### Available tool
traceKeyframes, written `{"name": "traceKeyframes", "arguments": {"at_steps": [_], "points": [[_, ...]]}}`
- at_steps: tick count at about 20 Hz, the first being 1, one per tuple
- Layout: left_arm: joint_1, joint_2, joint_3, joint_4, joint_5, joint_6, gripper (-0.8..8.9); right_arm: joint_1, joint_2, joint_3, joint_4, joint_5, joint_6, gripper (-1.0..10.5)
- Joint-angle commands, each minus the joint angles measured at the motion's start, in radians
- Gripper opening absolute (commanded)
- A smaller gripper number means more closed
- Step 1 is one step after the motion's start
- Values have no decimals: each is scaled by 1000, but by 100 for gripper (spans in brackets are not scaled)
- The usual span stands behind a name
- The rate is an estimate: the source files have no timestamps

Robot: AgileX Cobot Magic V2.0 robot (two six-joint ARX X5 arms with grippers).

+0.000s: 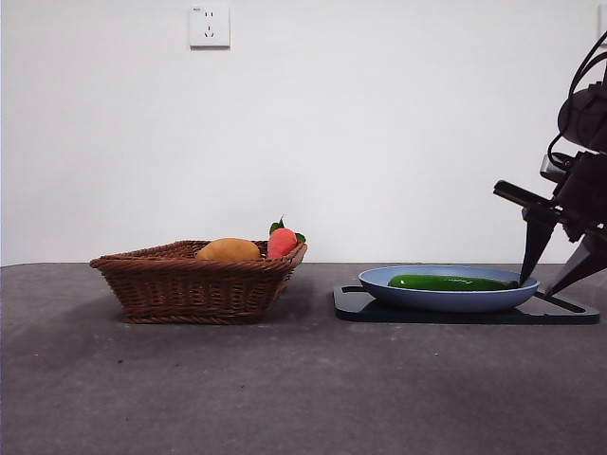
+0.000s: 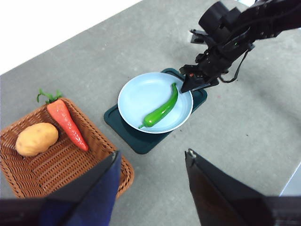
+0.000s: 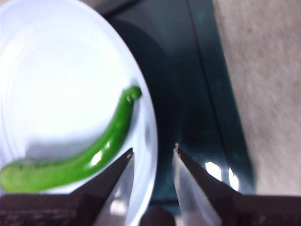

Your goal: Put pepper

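The long glossy green pepper (image 1: 446, 282) lies in the blue plate (image 1: 446, 299), apart from both grippers; it also shows in the left wrist view (image 2: 162, 109) and the right wrist view (image 3: 89, 160). My right gripper (image 1: 537, 284) is open and empty, low at the plate's right rim next to the pepper's stem end. In its own view the jaws (image 3: 153, 148) straddle the plate's edge (image 3: 149, 141). The left wrist view shows it (image 2: 193, 84) at the plate's far rim. My left gripper (image 2: 153, 157) is open and empty, high above the table between basket and plate.
The plate sits on a dark tray (image 1: 569, 313). A wicker basket (image 1: 194, 284) at the left holds a rounded orange-yellow item (image 1: 228, 250) and a long red item with green leaves (image 1: 282, 242). Bare grey table lies between basket and tray.
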Motion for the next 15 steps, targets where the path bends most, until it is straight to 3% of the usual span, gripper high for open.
{"name": "traceKeyframes", "arguments": {"at_steps": [1,6,11,15], "points": [[-5,11,23,-2,-3,4,247,-5,-77,22,-23,3,-31,155],[-5,11,23,-8,-3,4,245,25,-323,22,-161,-32,-102,155],[-5,11,23,-12,-2,5,245,156,-629,22,-383,-30,-214,155],[-5,11,23,-24,0,5,245,262,-789,22,-526,-26,-256,153]]}}
